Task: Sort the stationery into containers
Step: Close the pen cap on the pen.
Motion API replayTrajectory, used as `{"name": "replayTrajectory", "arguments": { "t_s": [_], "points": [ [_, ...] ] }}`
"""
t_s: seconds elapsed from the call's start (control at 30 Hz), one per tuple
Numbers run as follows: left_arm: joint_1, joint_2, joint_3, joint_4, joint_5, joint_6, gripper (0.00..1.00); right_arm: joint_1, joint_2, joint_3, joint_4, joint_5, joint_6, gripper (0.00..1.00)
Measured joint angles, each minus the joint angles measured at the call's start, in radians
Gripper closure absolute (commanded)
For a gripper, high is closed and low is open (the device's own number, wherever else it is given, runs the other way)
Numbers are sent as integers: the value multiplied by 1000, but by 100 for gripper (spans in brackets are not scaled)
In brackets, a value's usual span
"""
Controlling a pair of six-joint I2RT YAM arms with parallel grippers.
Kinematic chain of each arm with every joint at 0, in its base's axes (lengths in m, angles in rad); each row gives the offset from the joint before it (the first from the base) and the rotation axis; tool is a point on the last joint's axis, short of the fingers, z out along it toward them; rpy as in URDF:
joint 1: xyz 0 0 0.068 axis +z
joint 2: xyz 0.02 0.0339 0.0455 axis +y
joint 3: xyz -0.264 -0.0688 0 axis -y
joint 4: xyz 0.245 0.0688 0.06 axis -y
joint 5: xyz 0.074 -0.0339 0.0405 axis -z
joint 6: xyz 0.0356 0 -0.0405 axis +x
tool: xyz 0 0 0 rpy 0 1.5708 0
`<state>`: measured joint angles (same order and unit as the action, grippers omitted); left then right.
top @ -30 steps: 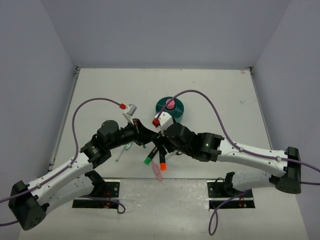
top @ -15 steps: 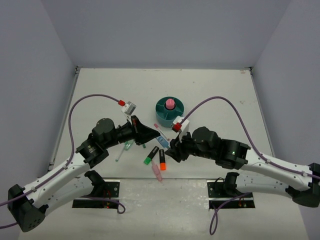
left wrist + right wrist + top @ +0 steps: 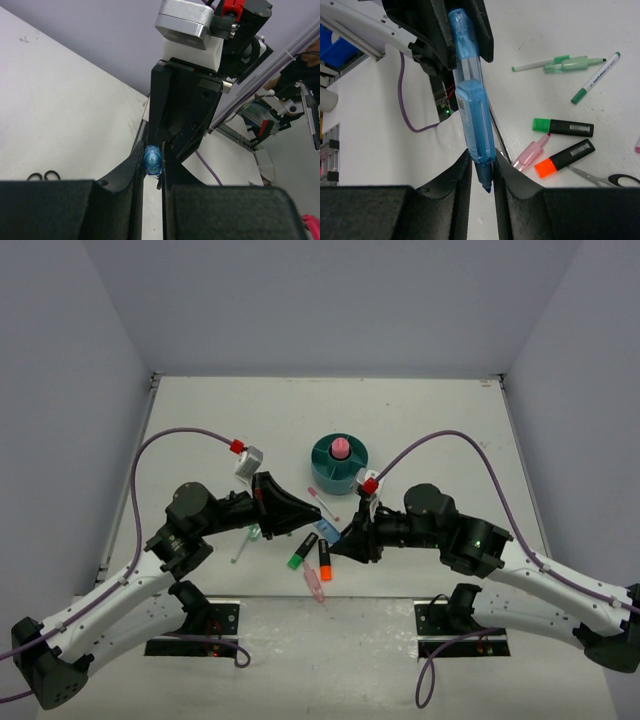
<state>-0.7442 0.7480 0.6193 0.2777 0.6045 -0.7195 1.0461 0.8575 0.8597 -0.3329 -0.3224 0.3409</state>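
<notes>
The blue marker [image 3: 327,529] hangs above the table between both grippers. My left gripper [image 3: 153,156] is shut on one end of the marker [image 3: 152,161]. My right gripper [image 3: 482,159] is shut on the other end of its blue barrel [image 3: 474,112], the tip sitting between the fingers. The teal organizer [image 3: 352,468] stands behind, with a pink-capped glue stick [image 3: 340,447] in its middle well. On the table below lie the green highlighter [image 3: 563,127], orange highlighter [image 3: 565,158], pink highlighter [image 3: 531,152], black-handled scissors [image 3: 615,179] and green pens [image 3: 597,77].
A white pen with a red tip [image 3: 322,502] lies between the organizer and the grippers. A pale green highlighter [image 3: 572,63] rests beside a thin pen [image 3: 535,65]. Purple cables arc over both arms. The arm bases [image 3: 200,625] sit at the near edge.
My right gripper has closed onto the blue marker. The right arm has swung right and toward the near edge, away from the organizer. The left arm has pulled back slightly, still holding the marker.
</notes>
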Motion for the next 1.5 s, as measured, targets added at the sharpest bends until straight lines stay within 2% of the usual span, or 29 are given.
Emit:
{"name": "replayTrajectory", "arguments": {
  "t_s": [0.07,0.1,0.3,0.7,0.93,1.0,1.03,1.07,1.17,1.2,1.33,1.5],
  "points": [
    [-1,4,0,9,11,-3,100,-3,-1,0,4,-27,-1,97],
    [-1,5,0,11,14,-4,100,-4,-1,0,6,-39,0,100],
    [-3,-11,10,5,16,-1,100,-4,-3,-3,29,-69,-8,100],
    [-5,-102,19,-90,-66,33,100,-6,-15,-68,161,-88,-8,100],
    [-7,-106,23,-93,-73,46,100,-6,-13,-71,179,-76,54,100],
    [-7,-103,21,-76,-71,55,91,-6,-6,-61,174,-63,103,100],
    [-7,-103,20,-64,-70,59,81,-6,-1,-54,172,-59,125,100],
    [-7,-103,13,-41,-69,61,62,-6,5,-46,170,-54,143,100],
    [-4,-112,-22,32,-61,57,39,-6,33,-15,158,-39,188,100],
    [-4,-114,-32,52,-56,58,34,-6,43,-7,158,-31,196,100],
    [-4,-120,-55,100,-29,51,30,-6,67,4,159,4,213,100],
    [-4,-122,-62,139,0,51,30,-6,70,4,177,39,214,100]
  ]
}}
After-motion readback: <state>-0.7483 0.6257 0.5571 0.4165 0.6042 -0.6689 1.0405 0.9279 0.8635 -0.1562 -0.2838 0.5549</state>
